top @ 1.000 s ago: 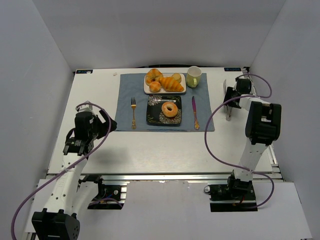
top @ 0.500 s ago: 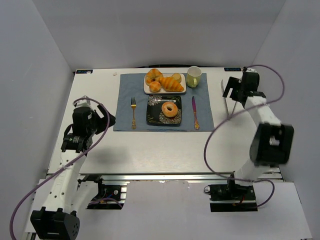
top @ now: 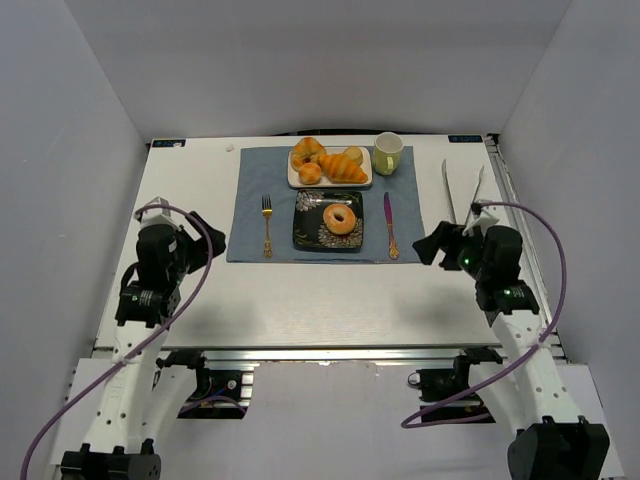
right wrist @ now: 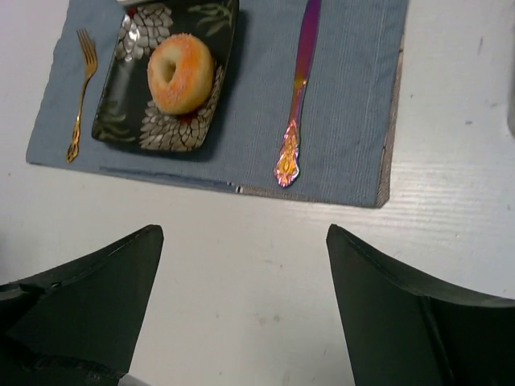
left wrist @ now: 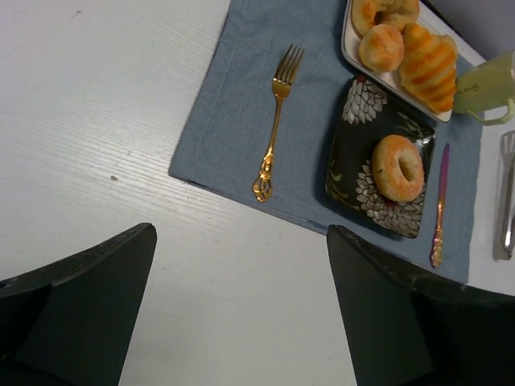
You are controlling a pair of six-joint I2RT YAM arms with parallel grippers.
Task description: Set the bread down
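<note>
bread: the ring-shaped bun (top: 340, 219) is sitting on the dark plate (top: 308, 236), a bit toward its right side. Hole faces up and nothing is touching it.
plate: squarish, black with a white flower print, pretty much in the middle of the blue placemat (top: 250, 195), just in front of the white tray (top: 292, 183)
fork: gold one (top: 267, 226), lying on the mat left of the plate, tines toward the far edge
knife: purplish (top: 389, 224), on the mat right of the plate, lined up the same way as the fork
white tray: at the far edge of the mat, holding a croissant (top: 343, 167) plus a few small rolls
mug: pale green (top: 388, 153), just beside the tray on its right
right gripper: (right wrist: 245, 237) fingers spread wide with nothing between them, over the bare table (top: 300, 300) by the mat's near right corner, well apart from the bread
left gripper: (left wrist: 241, 241) same deal, wide apart and empty, over the table left of the mat
metal utensil: something long and silvery (top: 448, 190) on the table right of the mat, can't tell exactly what it is
</note>
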